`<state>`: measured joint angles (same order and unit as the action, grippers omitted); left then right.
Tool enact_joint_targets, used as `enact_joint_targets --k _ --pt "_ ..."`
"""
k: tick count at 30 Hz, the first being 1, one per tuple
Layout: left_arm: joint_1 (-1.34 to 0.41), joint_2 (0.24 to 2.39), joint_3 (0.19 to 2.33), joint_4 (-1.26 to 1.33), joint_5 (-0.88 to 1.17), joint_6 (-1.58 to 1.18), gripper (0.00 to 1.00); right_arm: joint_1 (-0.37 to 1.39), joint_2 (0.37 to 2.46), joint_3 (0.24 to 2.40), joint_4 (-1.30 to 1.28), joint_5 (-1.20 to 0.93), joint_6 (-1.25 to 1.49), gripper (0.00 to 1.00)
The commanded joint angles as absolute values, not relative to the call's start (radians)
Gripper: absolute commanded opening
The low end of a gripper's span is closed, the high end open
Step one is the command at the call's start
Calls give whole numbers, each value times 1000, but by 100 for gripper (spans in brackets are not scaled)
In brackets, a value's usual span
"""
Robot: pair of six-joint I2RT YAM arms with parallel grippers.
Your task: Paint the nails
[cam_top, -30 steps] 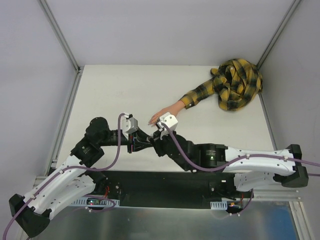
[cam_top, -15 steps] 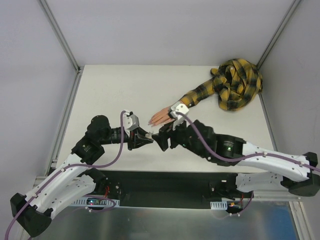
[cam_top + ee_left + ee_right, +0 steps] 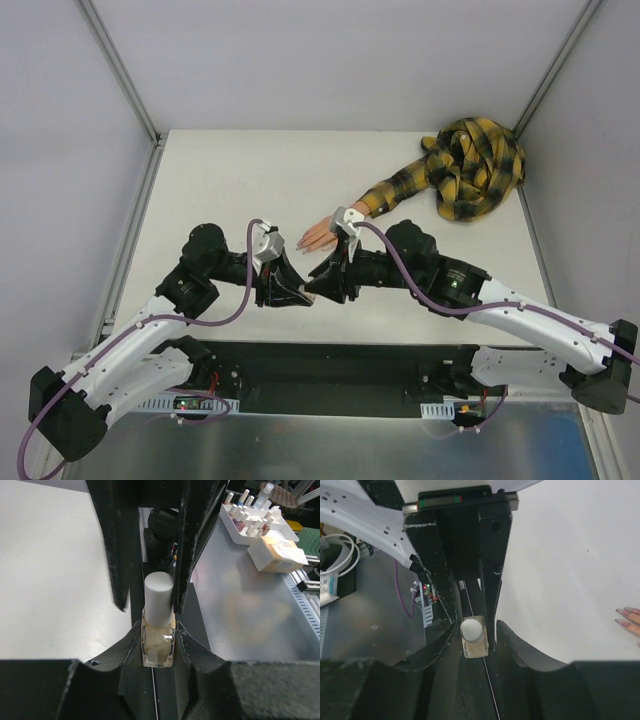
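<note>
White table (image 3: 220,190), plaid sleeve (image 3: 470,170) bunched at far right, mannequin hand (image 3: 325,232) mid-table, left gripper (image 3: 296,292) clamped on small nail polish bottle (image 3: 159,647) near centre, right gripper (image 3: 318,285) fingers partly spread around its white cap (image 3: 159,597), lilac-pink nails (image 3: 302,243) just beyond the grippers, pointing left

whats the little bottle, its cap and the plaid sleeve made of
Nail polish bottle: probably clear glass, glossy, pale beige liquid showing through.
Cap: seemingly matte white plastic; smooth, no shine.
Plaid sleeve: woven fabric, soft, bunched in folds.
</note>
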<state>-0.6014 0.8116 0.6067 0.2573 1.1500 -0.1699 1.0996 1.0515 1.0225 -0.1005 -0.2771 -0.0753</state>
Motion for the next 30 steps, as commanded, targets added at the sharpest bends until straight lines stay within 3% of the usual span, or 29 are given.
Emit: enact_joint_targets --k 1,7,9,10,11,13,14,15,18,24,26,27,30 --pt "-603 818 609 345 1221 -190 0 1095 1055 1020 -5 -364 -66 27" --pt "-601 795 617 292 1108 -143 0 1095 1092 1017 -6 -403 -45 27" --pt "-601 772 624 239 1021 -105 0 1101 1107 1011 32 -388 -20 14" --pt "-600 762 624 230 985 -95 0 1111 1111 1009 32 -362 -9 1" --pt "-600 750 623 204 948 -72 0 1124 1114 1009 29 -315 -3 1" --pt "-600 716 620 174 760 -49 0 1196 1129 1040 -65 122 14 0" --pt "-600 706 620 155 680 -20 0 1335 1155 1078 -159 422 68 0" --pt "-600 687 623 118 541 -12 0 1385 1187 1182 -384 876 181 0" --pt "-600 667 624 71 392 24 0 1509 1287 1244 -463 1119 342 0" --pt "-600 669 630 64 503 29 0 1505 1342 1305 -324 887 174 0" --pt "-600 680 641 64 616 29 0 1471 1295 1292 -307 756 106 9" --pt "-601 693 644 64 646 23 0 1457 1278 1287 -307 717 88 21" --pt "-607 719 655 64 736 12 0 1431 1192 1269 -336 657 20 32"
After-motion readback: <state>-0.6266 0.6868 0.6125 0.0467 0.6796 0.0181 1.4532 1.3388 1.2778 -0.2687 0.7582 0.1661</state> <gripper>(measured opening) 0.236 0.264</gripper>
